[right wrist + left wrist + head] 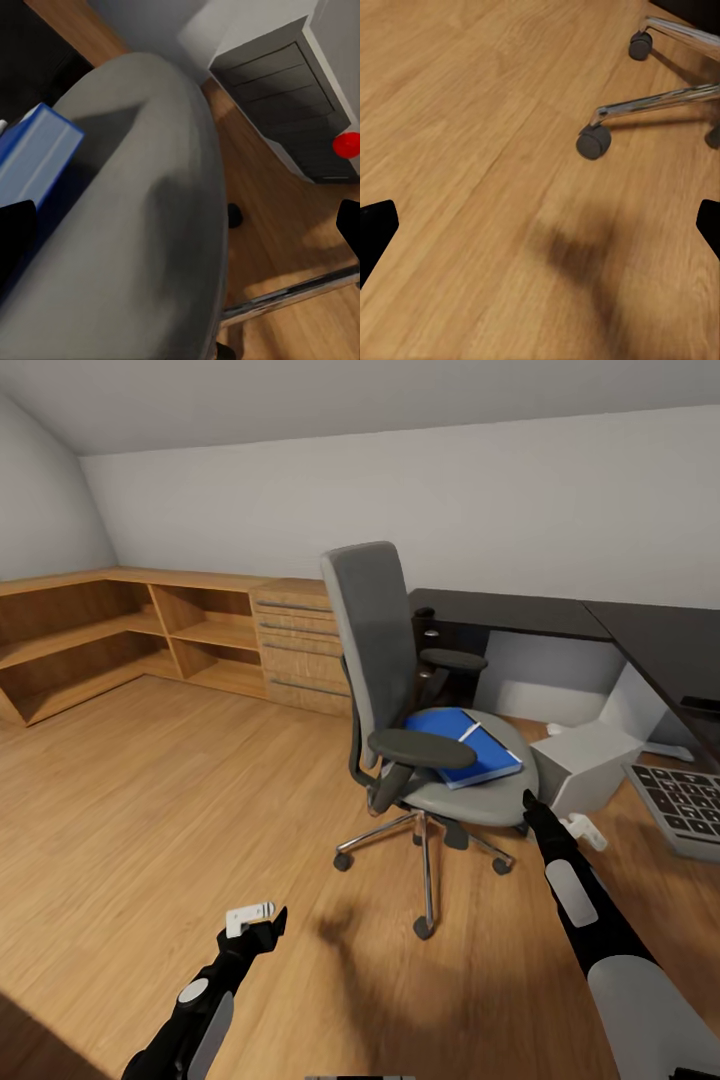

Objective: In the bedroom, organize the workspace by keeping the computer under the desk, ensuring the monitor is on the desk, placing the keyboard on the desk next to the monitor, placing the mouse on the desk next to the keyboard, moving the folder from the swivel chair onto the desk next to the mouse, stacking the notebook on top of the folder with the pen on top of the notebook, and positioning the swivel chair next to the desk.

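The grey swivel chair (385,660) stands on the wooden floor in front of the black desk (540,615). On its seat (150,210) lies the blue folder (478,748) (37,157), with the thin white pen (468,731) on top. To the right of the chair, the light grey computer (585,760) (285,97) sits on the floor, and the keyboard (685,805) lies beside it. My right gripper (585,828) (180,240) is open, above the seat edge. My left gripper (255,918) (540,229) hangs open over bare floor near a chair wheel (594,141). Monitor, mouse and notebook are out of view.
Low wooden shelves (120,630) and a wooden drawer chest (300,650) line the back wall at left. The chair's chrome base (425,860) spreads wide. Wooden floor (150,810) stretches out to the left.
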Robot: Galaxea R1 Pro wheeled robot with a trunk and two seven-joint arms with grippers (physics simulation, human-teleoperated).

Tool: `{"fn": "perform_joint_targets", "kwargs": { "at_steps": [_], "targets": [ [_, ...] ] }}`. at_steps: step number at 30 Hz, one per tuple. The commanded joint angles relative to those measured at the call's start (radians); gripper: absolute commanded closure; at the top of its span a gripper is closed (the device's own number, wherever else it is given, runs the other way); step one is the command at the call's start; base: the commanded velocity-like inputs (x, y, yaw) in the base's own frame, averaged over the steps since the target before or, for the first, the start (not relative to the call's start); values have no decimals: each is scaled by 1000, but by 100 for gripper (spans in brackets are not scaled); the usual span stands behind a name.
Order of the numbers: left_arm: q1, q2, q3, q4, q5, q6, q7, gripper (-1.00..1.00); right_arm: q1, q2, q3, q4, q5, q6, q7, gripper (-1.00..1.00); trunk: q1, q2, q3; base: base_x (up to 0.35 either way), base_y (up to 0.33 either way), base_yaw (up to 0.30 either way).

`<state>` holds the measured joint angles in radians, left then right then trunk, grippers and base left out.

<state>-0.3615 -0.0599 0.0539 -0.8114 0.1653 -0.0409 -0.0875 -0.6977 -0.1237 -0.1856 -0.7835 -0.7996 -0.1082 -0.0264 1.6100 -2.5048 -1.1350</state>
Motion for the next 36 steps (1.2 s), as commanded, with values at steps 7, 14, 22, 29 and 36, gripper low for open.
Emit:
{"fn": "perform_joint_targets", "kwargs": {
  "at_steps": [7, 14, 22, 29, 36],
  "targets": [
    [0, -1, 4, 10, 10, -1, -9, -100, 0, -1, 3, 0, -10, -4, -3, -100, 0, 0, -1, 22, -9, 0],
    [0, -1, 4, 12, 8, -1, -9, -100, 0, -1, 2, 0, -10, -4, -3, -100, 0, 0, -1, 20, -91, 0],
    [0, -1, 4, 12, 9, -1, -9, -100, 0, -1, 2, 0, -11, -2, -3, -100, 0, 0, -1, 48, -118, 0],
    [0, -1, 4, 14, 9, -1, -9, -100, 0, -1, 2, 1, -13, 0, -3, -100, 0, 0, -1, 8, -19, 0],
    [0, -1, 4, 14, 10, -1, -9, -100, 0, 1, 0, 1, -15, 1, -3, -100, 0, 0, -1, 12, -3, 0]
  ]
}}
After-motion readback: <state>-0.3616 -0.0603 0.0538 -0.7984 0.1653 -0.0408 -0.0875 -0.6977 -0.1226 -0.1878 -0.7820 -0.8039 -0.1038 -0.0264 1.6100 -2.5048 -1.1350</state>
